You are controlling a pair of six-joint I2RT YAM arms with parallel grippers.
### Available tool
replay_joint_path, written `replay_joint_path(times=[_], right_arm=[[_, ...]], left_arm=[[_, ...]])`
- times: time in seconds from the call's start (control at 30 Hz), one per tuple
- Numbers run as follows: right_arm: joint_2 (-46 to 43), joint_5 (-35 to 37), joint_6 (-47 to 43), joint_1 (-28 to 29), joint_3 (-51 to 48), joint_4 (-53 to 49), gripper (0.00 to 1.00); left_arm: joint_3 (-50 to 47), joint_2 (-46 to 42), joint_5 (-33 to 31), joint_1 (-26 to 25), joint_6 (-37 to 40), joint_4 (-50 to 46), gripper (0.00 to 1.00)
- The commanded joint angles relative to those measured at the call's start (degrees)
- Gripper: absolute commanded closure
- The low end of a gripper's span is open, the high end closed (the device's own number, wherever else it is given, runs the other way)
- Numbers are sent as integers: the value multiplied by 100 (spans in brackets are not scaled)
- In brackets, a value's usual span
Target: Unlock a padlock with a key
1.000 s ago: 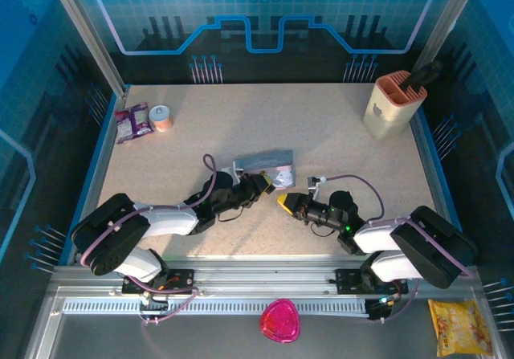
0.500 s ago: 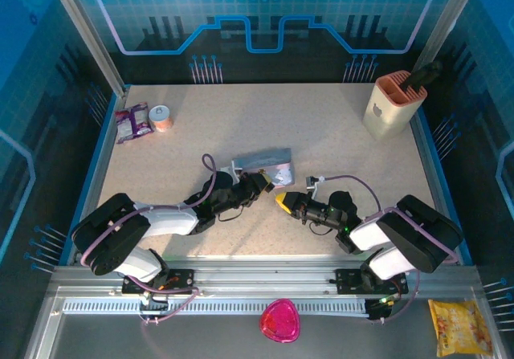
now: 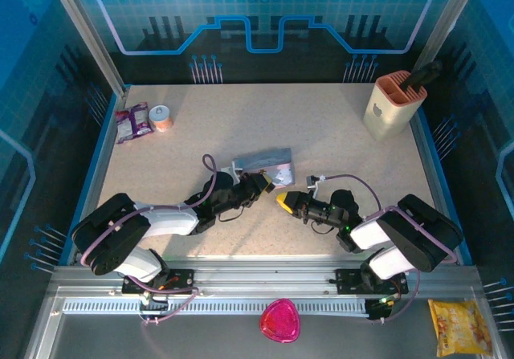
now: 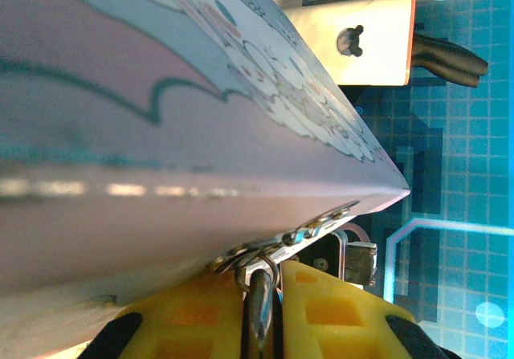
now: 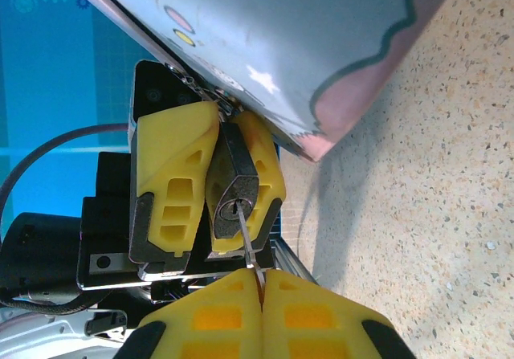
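Speckled tabletop (image 3: 337, 142), centre of the top view: my two grippers meet beside the pale blue tin (image 3: 265, 163).
My left gripper (image 3: 263, 184) clamps the padlock (image 5: 233, 184), mid-left in the right wrist view. My right gripper (image 3: 283, 200) pinches the key (image 5: 250, 246), tip at the keyhole. The tin crowds the padlock's top; a beige holder (image 3: 393, 102) stands upper right.

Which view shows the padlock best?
Right wrist: the padlock faces the camera, keyhole visible, with the key tip at it. Left wrist shows it edge-on, pinched between yellow fingers. In top external it is too small to make out.
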Motion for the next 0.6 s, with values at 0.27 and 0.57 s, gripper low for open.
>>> replay_joint_path(times=[0.27, 0.57], right_arm=[[-811, 54, -762, -80, 577, -989, 100], [-1107, -28, -984, -258, 599, -1558, 100]], left_arm=[[113, -3, 528, -332, 141, 509, 100], [182, -126, 546, -452, 99, 540, 100]])
